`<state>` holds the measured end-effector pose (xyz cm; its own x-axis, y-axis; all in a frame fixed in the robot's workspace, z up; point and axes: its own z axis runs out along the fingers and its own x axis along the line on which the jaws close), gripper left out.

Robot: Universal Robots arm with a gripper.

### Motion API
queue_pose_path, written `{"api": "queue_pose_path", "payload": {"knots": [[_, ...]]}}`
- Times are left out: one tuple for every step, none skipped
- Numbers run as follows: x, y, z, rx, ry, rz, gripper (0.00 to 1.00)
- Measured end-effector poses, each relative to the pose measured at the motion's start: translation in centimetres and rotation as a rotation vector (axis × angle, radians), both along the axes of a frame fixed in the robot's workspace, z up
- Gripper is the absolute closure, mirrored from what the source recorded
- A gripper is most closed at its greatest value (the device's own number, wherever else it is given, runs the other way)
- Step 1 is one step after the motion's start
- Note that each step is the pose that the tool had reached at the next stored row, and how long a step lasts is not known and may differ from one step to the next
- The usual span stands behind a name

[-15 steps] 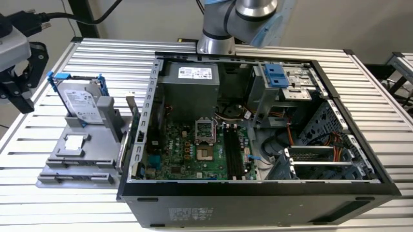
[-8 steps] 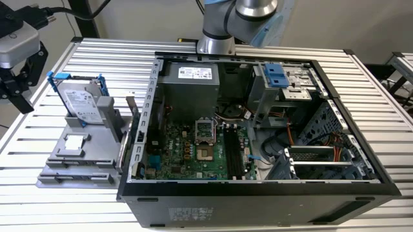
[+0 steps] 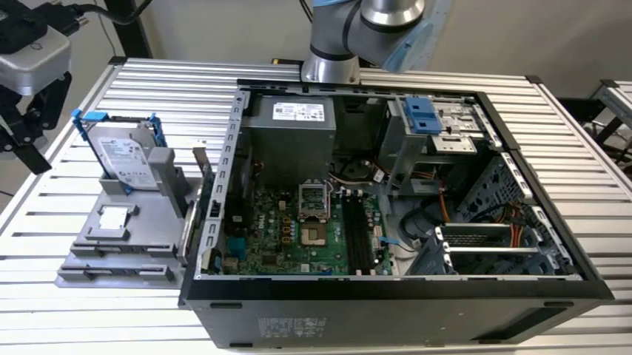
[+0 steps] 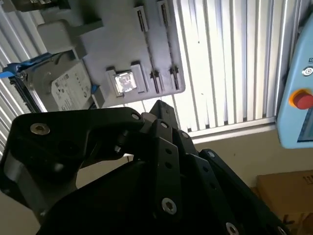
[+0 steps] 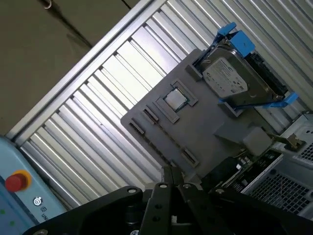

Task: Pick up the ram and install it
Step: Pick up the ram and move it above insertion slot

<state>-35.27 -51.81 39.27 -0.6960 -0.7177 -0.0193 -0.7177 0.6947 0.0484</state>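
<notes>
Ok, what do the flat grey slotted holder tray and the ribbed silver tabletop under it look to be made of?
Grey slotted holder tray: probably plastic, moulded or printed. It is an even, matte grey with no glints, even in bright light.
Ribbed silver tabletop: most likely metal, perhaps aluminium slats. It has a satin silver sheen, with bright reflections running along the ribs.

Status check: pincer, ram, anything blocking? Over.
Pincer shut, empty, short of the gray fixture. Ram in fixture's long slotted holders, untouched. Hard drive stands close by.
</notes>
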Motion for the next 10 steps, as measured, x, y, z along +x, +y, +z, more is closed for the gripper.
{"api": "queue_pose_path", "payload": {"knots": [[0.00, 0.00, 0.00, 0.0001, -0.0009, 0.018, 1.00], [0.01, -0.01, 0.00, 0.0000, -0.0022, 0.036, 1.00], [0.01, 0.00, 0.00, 0.0000, -0.0043, 0.054, 1.00], [0.01, 0.00, 0.00, 0.0000, -0.0067, 0.073, 1.00], [0.01, 0.00, 0.00, -0.0001, -0.0093, 0.090, 1.00], [0.01, 0.00, 0.00, -0.0001, -0.0121, 0.108, 1.00], [0.01, 0.00, 0.00, -0.0001, -0.0149, 0.126, 1.00], [0.01, 0.00, 0.00, -0.0002, -0.0177, 0.143, 1.00], [0.01, 0.00, 0.00, -0.0003, -0.0206, 0.161, 1.00], [0.01, 0.00, 0.00, -0.0004, -0.0235, 0.178, 1.00]]}}
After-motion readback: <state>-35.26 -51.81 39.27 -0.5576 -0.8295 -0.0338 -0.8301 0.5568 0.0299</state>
